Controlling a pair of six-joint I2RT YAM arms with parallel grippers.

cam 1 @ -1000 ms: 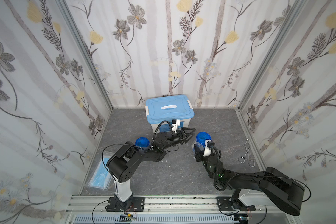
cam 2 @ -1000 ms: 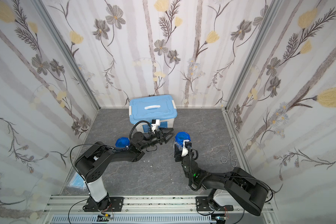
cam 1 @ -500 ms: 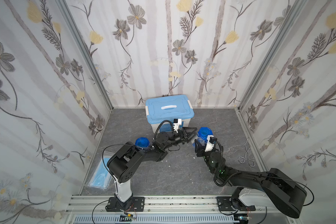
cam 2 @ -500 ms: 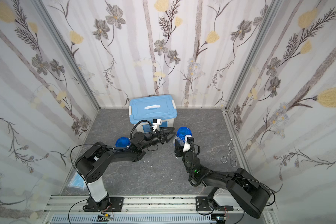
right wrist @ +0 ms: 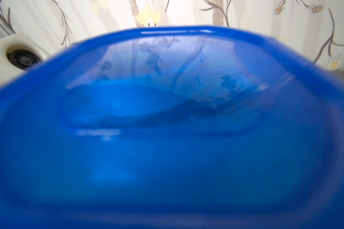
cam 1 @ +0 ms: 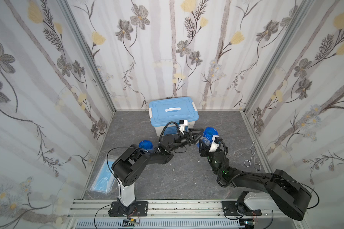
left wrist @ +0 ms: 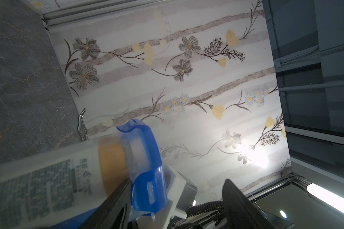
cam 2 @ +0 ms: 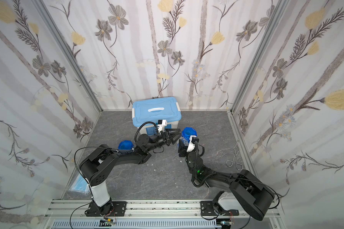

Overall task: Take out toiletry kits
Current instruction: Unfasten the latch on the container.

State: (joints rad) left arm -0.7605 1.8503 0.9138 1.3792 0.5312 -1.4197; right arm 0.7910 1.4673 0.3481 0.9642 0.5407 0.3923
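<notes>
A translucent cup with a blue tabbed lid (cam 1: pixel 211 133) (cam 2: pixel 189 132), one of the toiletry kits, is held off the floor with my right gripper (cam 1: pixel 205 143) (cam 2: pixel 184 143) shut on its body. That blue lid (right wrist: pixel 167 138) fills the right wrist view and hides the jaws. My left gripper (cam 1: pixel 202 133) (cam 2: pixel 179 133) (left wrist: pixel 177 180) is open at the cup's left side. The lid's edge (left wrist: pixel 147 178) lies between its fingers, close against one finger (left wrist: pixel 115 198). A second blue-lidded cup (cam 1: pixel 145 144) (cam 2: pixel 125 145) stands on the floor behind the left arm.
A white box with a light-blue lid (cam 1: pixel 173 113) stands against the back wall, just behind both grippers. Metal tongs (cam 1: pixel 252 154) lie by the right wall. A clear bag of blue masks (cam 1: pixel 103 178) lies at the front left. Papered walls enclose three sides.
My right gripper has lifted the cup up and back, toward the left gripper. The left jaws have narrowed a little, with the lid now between them.
</notes>
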